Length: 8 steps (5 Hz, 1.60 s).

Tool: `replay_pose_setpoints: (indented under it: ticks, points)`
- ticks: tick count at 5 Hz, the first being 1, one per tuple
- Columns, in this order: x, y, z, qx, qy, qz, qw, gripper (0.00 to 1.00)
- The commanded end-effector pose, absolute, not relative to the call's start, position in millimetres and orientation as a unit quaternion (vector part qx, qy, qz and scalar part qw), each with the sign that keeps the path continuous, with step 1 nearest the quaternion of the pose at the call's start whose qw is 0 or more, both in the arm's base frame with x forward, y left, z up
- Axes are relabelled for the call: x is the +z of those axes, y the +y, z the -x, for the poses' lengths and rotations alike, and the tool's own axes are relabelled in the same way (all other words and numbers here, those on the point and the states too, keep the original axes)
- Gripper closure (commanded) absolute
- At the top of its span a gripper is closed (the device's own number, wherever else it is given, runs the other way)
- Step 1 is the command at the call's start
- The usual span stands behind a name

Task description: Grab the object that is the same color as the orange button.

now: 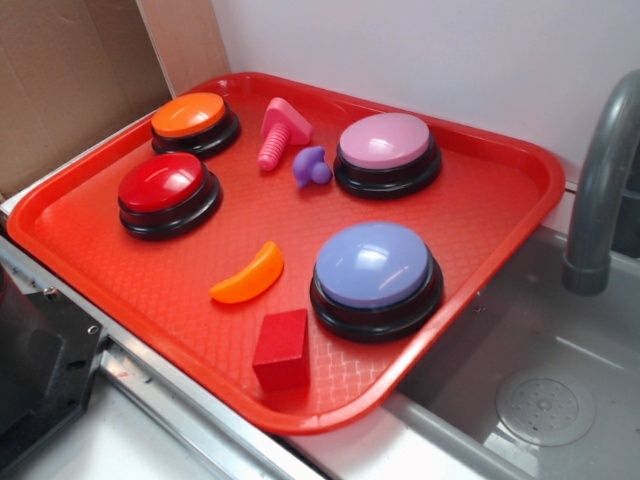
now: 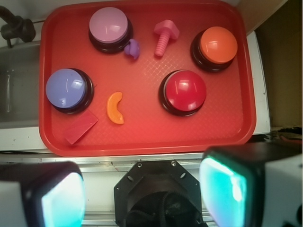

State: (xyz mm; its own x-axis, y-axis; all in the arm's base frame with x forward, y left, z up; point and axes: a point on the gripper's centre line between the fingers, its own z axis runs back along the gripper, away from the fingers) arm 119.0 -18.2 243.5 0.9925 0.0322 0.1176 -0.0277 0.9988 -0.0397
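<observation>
A red tray [image 1: 500,230] carries everything. The orange crescent [image 1: 248,274] lies flat on the near part of the tray, between the red button [image 1: 165,192] on its left and the blue button [image 1: 376,275] on its right, touching neither. A red cube [image 1: 282,349] sits just nearer than the crescent, beside the blue button. The orange button [image 1: 192,120] stands at the far left corner, well apart from the crescent. A pink bolt [image 1: 280,130], a small purple piece [image 1: 311,167] and a pink button [image 1: 386,150] line the far side. In the wrist view the fingers [image 2: 139,189] stand wide apart, off the tray's near edge, holding nothing
</observation>
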Motion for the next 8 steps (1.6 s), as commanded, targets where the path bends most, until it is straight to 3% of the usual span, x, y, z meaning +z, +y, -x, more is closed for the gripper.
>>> replay_pose_setpoints:
  ticks: [1,2,3,4,5,7,8]
  points:
    - [244,-18,-119,0.015,-0.059,0.019,0.998,0.0]
    - [218,-28,-135,-0.041,-0.05,0.015,0.998,0.0]
    - [191,-35,-147,-0.052,-0.07,0.03,0.996,0.0]
    - [152,-45,-161,-0.017,-0.1,0.049,0.994,0.0]
    - [105,-57,-175,-0.005,-0.105,0.051,0.993,0.0]
    - [43,-73,-190,-0.041,-0.101,0.127,0.986,0.0]
    - [25,-74,-187,-0.037,-0.079,0.099,0.991,0.0]
